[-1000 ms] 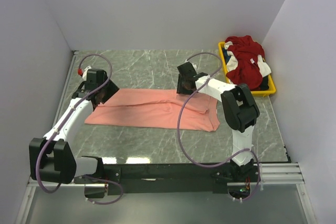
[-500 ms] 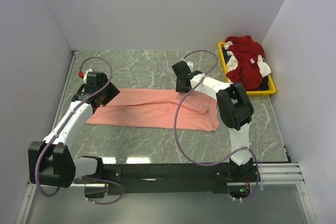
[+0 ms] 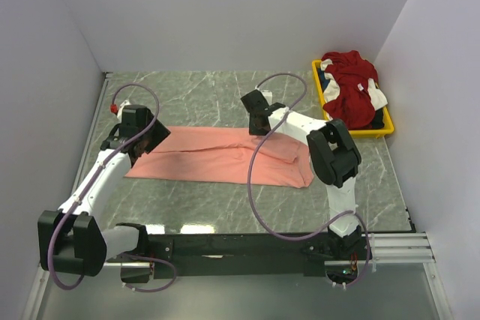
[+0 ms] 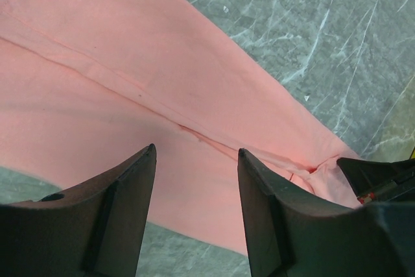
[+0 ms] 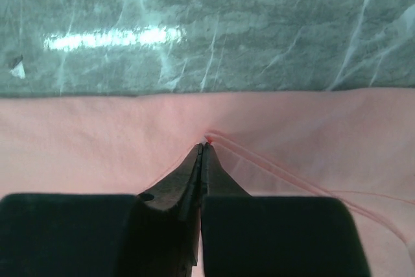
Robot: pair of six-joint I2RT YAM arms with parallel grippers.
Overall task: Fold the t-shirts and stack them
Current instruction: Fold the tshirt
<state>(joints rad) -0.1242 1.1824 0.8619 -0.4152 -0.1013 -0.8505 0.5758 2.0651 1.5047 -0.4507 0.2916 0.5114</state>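
Left tool: I see it open over the pink shirt.
Right tool: closed, pinching that shirt's far edge.

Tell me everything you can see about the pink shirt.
The pink shirt is plain salmon soft cloth, folded into a long band lying flat across the grey marble-look table, with a doubled layer at its right end. The right gripper is shut, pinching a small fold near its far edge; the left gripper hangs open over its left end.
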